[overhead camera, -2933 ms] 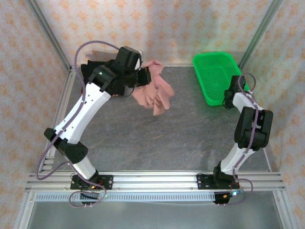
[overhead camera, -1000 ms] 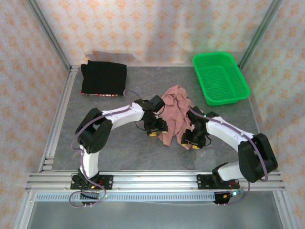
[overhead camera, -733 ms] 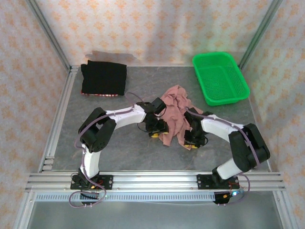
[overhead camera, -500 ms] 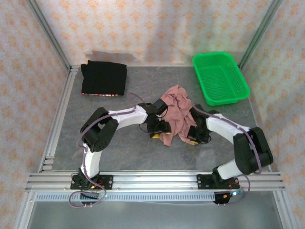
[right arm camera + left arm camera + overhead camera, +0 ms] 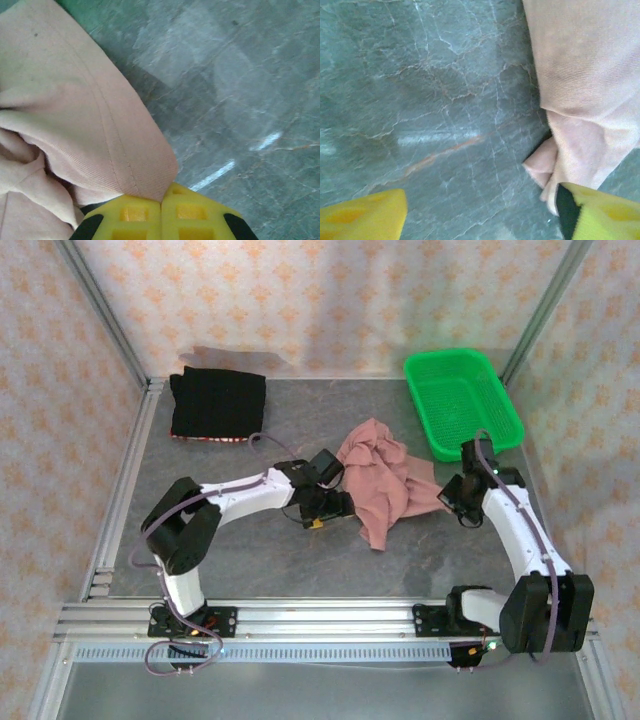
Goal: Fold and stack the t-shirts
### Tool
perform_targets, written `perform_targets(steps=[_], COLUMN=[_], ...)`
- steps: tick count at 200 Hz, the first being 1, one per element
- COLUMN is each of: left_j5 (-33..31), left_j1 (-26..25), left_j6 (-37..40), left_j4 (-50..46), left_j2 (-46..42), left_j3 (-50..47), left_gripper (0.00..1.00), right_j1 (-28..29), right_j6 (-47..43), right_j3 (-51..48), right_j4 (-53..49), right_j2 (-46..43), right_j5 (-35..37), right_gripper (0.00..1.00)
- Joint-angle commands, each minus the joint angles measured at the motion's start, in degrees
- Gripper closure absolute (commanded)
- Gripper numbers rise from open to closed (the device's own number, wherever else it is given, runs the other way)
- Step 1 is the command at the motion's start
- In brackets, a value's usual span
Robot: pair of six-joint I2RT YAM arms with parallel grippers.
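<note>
Right gripper (image 5: 161,202) is closed on only a thin edge of the pink shirt (image 5: 375,475), left gripper (image 5: 480,215) open and empty, so one-sided pulling risks slippage or bunching.

The top external camera looks down from high above the near edge, taking in the whole table (image 5: 255,562). Each wrist camera sits very close over that table, facing down. All three views share the pink t-shirt (image 5: 378,483).

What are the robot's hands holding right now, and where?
The right gripper pinches the pink shirt by a folded edge. The left gripper is open, holding nothing.
</note>
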Motion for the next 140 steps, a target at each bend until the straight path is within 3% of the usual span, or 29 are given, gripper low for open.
perform_targets(steps=[1, 44, 140], left_j5=[-0.9, 3.8, 4.6], left_j1=[-0.8, -4.6, -7.8], left_j6=[-0.8, 0.6, 2.7], left_j4=[1.4, 2.6, -3.7], left_j2=[0.1, 6.2, 18.4], left_j3=[-0.3, 5.1, 17.6], left_gripper=[0.35, 0.57, 0.64], right_j1=[-0.3, -0.4, -0.4], right_j6=[0.8, 1.3, 0.5], right_j3=[-0.4, -2.3, -3.6], right_j4=[-1.2, 0.6, 0.2], right_j2=[0.2, 1.1, -1.1], right_j5=[-1.2, -2.9, -3.6], right_gripper=[1.00, 1.00, 1.00])
